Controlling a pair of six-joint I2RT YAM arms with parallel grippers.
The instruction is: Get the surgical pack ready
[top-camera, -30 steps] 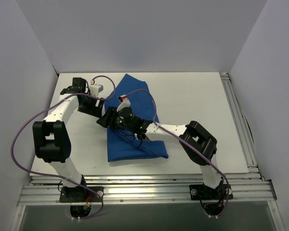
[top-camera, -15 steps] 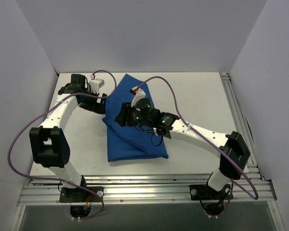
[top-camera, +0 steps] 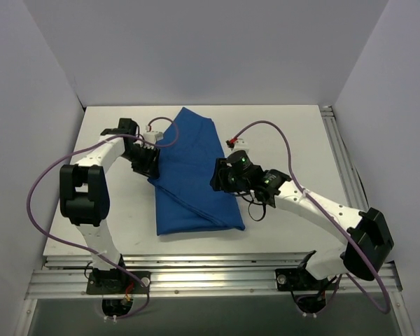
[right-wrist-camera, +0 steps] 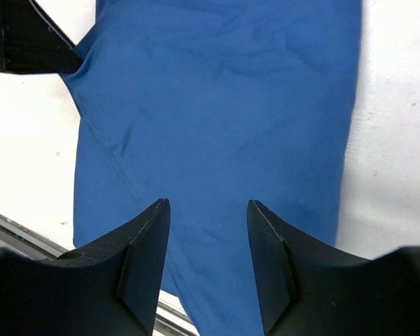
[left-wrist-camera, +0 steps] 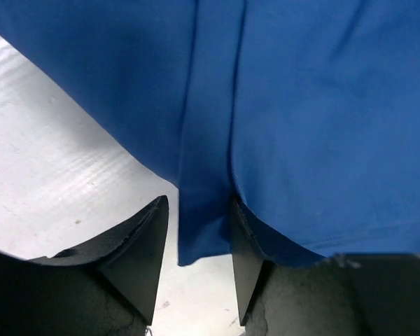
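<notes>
The surgical pack is a royal-blue cloth (top-camera: 190,175) folded into a long parcel in the middle of the white table. The steel tray, instruments, gauze and packets are hidden. My left gripper (top-camera: 148,163) is at the parcel's left edge. In the left wrist view it (left-wrist-camera: 199,204) is open, with a fold of the cloth (left-wrist-camera: 301,105) hanging between the jaws and lying against the right finger. My right gripper (top-camera: 221,175) hovers over the parcel's right edge. In the right wrist view it (right-wrist-camera: 206,204) is open and empty above the cloth (right-wrist-camera: 224,98).
The white table (top-camera: 287,140) has aluminium rails along its near edge (top-camera: 210,269) and right edge (top-camera: 344,175). Grey walls close in the back and both sides. The left gripper's black finger (right-wrist-camera: 28,38) shows at the top left of the right wrist view.
My right gripper has swung right, from the parcel's left-centre to its right edge. My left gripper has come from the back left to the parcel's left edge, around a fold.
</notes>
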